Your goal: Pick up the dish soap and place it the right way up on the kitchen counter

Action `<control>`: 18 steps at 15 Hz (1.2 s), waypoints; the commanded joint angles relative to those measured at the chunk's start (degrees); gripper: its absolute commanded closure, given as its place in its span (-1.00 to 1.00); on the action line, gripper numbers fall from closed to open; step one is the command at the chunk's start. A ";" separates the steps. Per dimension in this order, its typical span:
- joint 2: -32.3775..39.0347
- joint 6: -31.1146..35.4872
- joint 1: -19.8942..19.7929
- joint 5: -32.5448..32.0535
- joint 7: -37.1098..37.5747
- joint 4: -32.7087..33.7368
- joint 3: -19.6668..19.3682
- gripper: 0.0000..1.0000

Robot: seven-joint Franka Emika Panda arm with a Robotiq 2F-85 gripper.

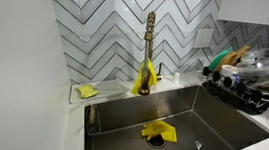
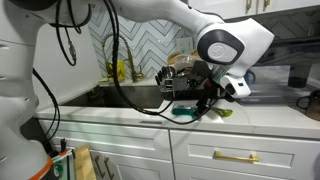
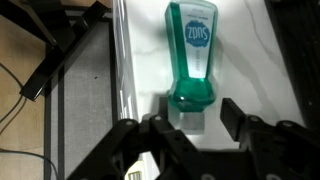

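Observation:
The dish soap (image 3: 190, 55) is a clear bottle of green liquid that lies on its side on the white kitchen counter (image 3: 245, 50), with its grey cap towards my gripper. My gripper (image 3: 197, 120) is open. Its two black fingers stand to either side of the cap end without touching it. In an exterior view the gripper (image 2: 193, 98) hangs low over the counter (image 2: 250, 120) to the right of the sink, and the green bottle (image 2: 184, 114) lies just under it.
The steel sink (image 1: 219, 129) holds a yellow cloth (image 1: 159, 131). A brass faucet (image 1: 148, 46) stands behind it, with a yellow sponge (image 1: 87, 91) on the ledge. A loaded dish rack (image 1: 255, 78) sits beside the sink. The counter's front edge (image 3: 118, 60) drops off towards the floor.

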 commanded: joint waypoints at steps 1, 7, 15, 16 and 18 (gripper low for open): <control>0.83 -1.73 -0.95 -0.41 0.86 1.38 0.68 0.47; -0.21 -1.07 -0.96 -0.75 0.57 0.45 0.47 0.87; -11.83 5.02 2.60 -10.40 0.25 -5.96 -0.11 0.87; -13.49 6.03 3.04 -11.90 0.09 -6.87 0.10 0.87; -16.99 10.29 4.28 -14.89 0.80 -9.68 0.46 0.87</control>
